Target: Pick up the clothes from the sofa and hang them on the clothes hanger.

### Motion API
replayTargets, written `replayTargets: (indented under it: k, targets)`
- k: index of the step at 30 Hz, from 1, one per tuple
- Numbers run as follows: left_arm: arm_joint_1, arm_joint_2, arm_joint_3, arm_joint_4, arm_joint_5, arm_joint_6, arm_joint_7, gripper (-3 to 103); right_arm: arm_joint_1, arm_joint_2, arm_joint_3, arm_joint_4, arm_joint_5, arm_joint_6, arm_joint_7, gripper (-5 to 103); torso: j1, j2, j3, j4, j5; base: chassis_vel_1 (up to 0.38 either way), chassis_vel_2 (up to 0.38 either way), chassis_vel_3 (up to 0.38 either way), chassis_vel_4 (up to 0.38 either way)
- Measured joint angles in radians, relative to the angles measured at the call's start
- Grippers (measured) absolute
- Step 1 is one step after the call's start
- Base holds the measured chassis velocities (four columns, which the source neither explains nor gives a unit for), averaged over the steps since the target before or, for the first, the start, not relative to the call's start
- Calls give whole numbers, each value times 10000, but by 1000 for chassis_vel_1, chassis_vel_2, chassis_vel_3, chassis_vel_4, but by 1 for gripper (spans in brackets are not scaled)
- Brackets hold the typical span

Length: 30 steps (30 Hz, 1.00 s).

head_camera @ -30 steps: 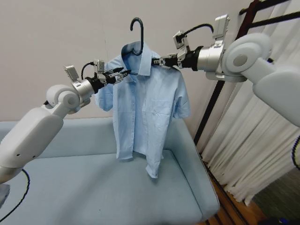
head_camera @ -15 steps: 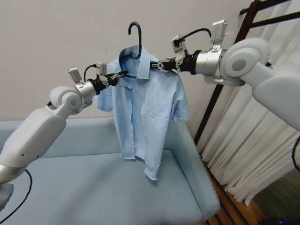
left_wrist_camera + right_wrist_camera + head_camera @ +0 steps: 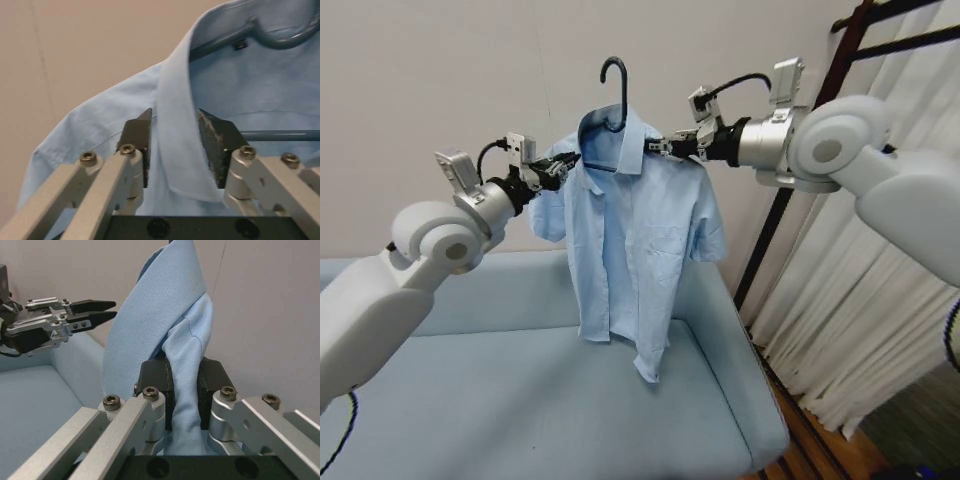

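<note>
A light blue short-sleeved shirt (image 3: 635,240) hangs on a dark hanger (image 3: 615,80), held up in the air above the sofa. My right gripper (image 3: 656,147) is shut on the shirt's shoulder beside the collar; in the right wrist view its pads (image 3: 155,377) pinch a fold of blue cloth (image 3: 150,315). My left gripper (image 3: 568,161) is at the opposite shoulder. In the left wrist view it (image 3: 175,147) stands open, with the collar's edge (image 3: 175,115) lying loose between the jaws. The hanger's bar (image 3: 270,37) shows inside the neck.
The pale blue sofa (image 3: 500,400) lies below the shirt. A dark clothes rack pole (image 3: 790,190) slants up on the right, with white curtains (image 3: 880,310) behind it. A plain wall stands behind the shirt.
The left arm has drawn back to the left, and its gripper sits a little farther out along the shoulder. The shirt and hanger have stayed nearly in place with the right gripper.
</note>
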Motion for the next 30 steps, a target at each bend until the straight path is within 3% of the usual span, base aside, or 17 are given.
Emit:
replayTargets:
  k: [1, 3, 5, 7, 9, 13, 15, 18, 23, 25, 28, 30]
  targets:
    - [0, -74, 37, -13, -43, 180, -391, 42, -2, 52, 0, 1, -7, 1, 7, 9, 0, 0, 0, -2, 0, 0, 0, 0, 0]
    - [1, -121, 63, 0, -50, 260, -516, 42, -2, 79, 0, 3, -12, 2, 12, 9, 0, 0, 0, -2, -1, 0, 0, 0, 0]
    - [-23, -298, 164, 175, -28, 357, -672, 53, 0, 153, 0, 14, -14, 2, 30, 9, 0, 0, 0, -2, 1, 0, 0, 0, 0]
    - [-149, -477, 274, 344, -8, 374, -667, 64, 19, 197, -2, 36, -10, 2, 81, 9, 1, 0, 2, -3, -2, 0, 0, 0, 0]
    - [-240, -568, 333, 432, 0, 376, -657, 64, 37, 204, -6, 42, -9, 2, 96, 9, 1, 0, 2, -2, 1, 0, 0, 0, 0]
    - [-440, -753, 427, 459, 0, 416, -472, 85, 63, 172, -25, 102, -7, -5, 166, 9, 1, 0, 2, -4, 2, 0, 0, 0, 0]
    - [-442, -755, 427, 384, -9, 451, -442, 85, 62, 151, -34, 130, -5, -8, 174, 9, 1, 0, 2, -4, 4, 0, 0, 0, 0]
    - [-377, -746, 403, 226, -23, 542, -425, 98, 14, 133, -42, 152, -12, -18, 190, 9, 0, 0, 2, -2, 2, 0, 0, 0, 0]
    - [-475, -964, 451, 535, 40, 601, -421, 103, -60, 250, -43, 113, -58, -17, 254, 9, 1, 0, 2, 0, 0, 0, 0, 0, 0]
    - [-518, -1019, 494, 632, 56, 606, -419, 100, -68, 281, -44, 95, -65, -18, 262, 9, 1, 0, 2, -1, 0, 0, 0, 0, 0]
    - [-586, -1154, 659, 865, 215, 602, -412, 85, -68, 336, -58, 50, -70, -18, 271, 9, 1, 0, 2, -2, 1, 0, 0, 0, 0]
    - [-587, -1186, 685, 913, 259, 601, -412, 85, -59, 340, -70, 34, -70, -18, 271, 9, 1, 0, 2, -2, 1, 0, 0, 0, 0]
